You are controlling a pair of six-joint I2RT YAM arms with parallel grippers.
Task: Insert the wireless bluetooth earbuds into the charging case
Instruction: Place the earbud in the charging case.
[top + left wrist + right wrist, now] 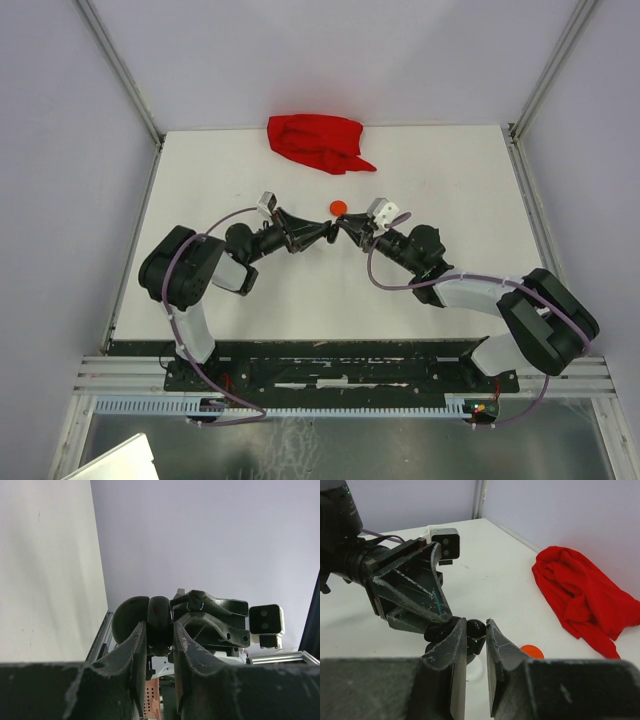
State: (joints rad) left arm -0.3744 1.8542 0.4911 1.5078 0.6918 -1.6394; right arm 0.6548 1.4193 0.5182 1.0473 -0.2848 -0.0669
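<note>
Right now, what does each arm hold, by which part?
The left fingers pinch a black round case by its lower edge; the right fingers pinch a black earbud by its rounded end.

The black left arm (200, 265) and black right arm (470, 292) bend inward with their wrists level. Their tips meet nose to nose just on the near side of the small orange-red disc (338, 207). The left gripper (326, 232) clamps a black round case (160, 619). The right gripper (344, 227), jaws narrow, pinches a small black earbud (476, 628).
</note>
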